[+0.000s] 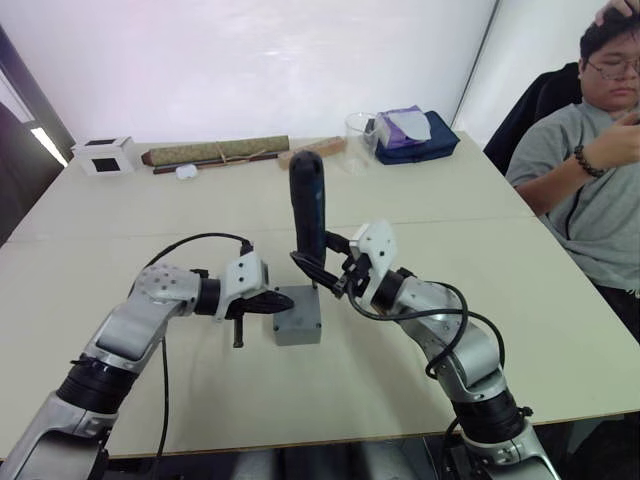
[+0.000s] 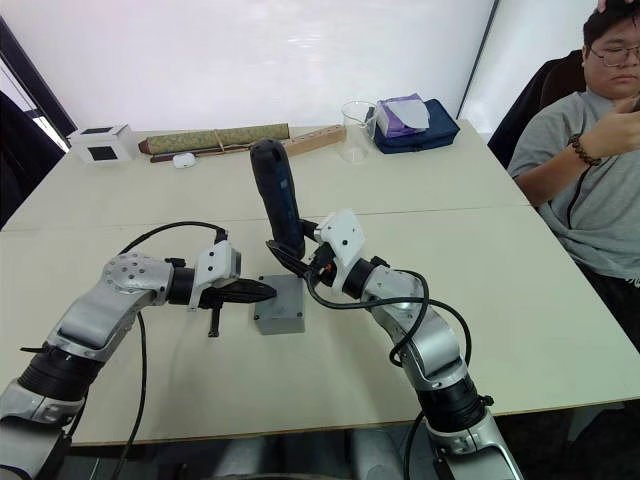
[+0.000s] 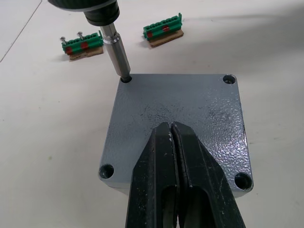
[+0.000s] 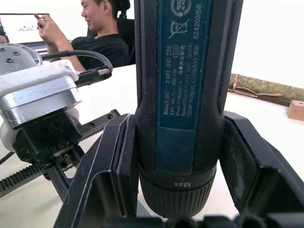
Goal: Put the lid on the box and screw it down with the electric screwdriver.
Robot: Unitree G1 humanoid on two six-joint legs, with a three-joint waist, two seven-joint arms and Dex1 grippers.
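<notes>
The grey box (image 1: 298,328) stands mid-table with the flat grey lid (image 3: 190,111) lying square on top, a screw hole at each corner. My left gripper (image 3: 171,127) is shut, and its tips lie on the middle of the lid. In my right gripper (image 4: 179,164) the dark electric screwdriver (image 1: 307,205) stands nearly upright, with a finger (image 4: 116,161) on each side of its barrel. Its metal bit (image 3: 117,52) is set in one far corner hole of the lid.
Two green terminal blocks (image 3: 81,44) lie on the table just to the right of the box. Along the far edge are a white cube (image 1: 105,153), a rolled olive bundle (image 1: 215,151), a clear cup (image 1: 358,128) and a navy pouch (image 1: 418,140). A person (image 1: 595,160) sits at the right side.
</notes>
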